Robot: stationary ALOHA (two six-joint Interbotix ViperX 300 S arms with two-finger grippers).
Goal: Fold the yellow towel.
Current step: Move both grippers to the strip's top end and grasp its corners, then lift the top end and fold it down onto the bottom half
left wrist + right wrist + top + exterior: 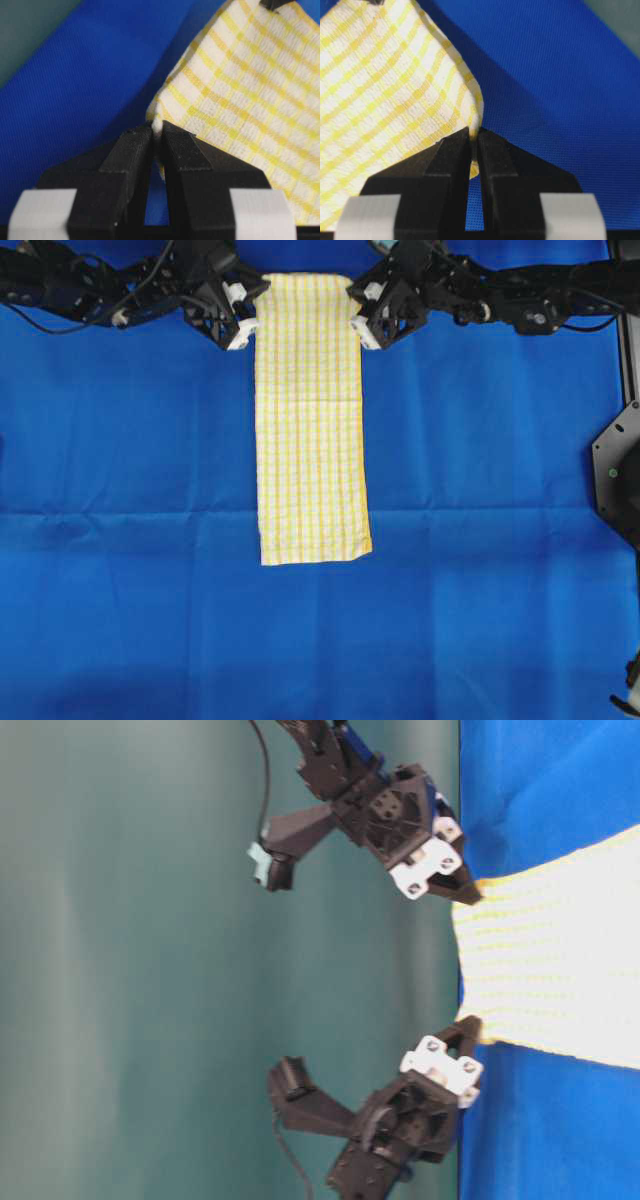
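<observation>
Left gripper (248, 312) is sitting at the far edge of the tabletop, left of centre in the overhead view, jaws clamped on the far-left corner of the yellow towel (310, 420). The left wrist view is confirming it: the two black fingers (131, 150) are pressed together with the towel's corner pinched between the tips, cloth rising up and away from them.

The towel itself is lying in the middle of the blue cloth (130, 490) that is covering the tabletop. It is showing as a long narrow strip, running from the far edge toward the near side, near end lying flat with square corners. The far end is lifting off the blue cloth; the table-level view is showing that edge (470, 955) stretched and sagging slightly between the two grippers, clear of the surface.

Right gripper (362, 316) is mirroring the left one at the far edge, right of centre, closed on the towel's far-right corner. In the right wrist view its fingers (492, 150) are meeting tip to tip with the yellow hemmed edge caught between them, the checked fabric fanning out to the left.

Both arms are reaching in from the top corners of the overhead view, angled inward toward the towel. A black mount (618, 480) is showing at the right edge.
</observation>
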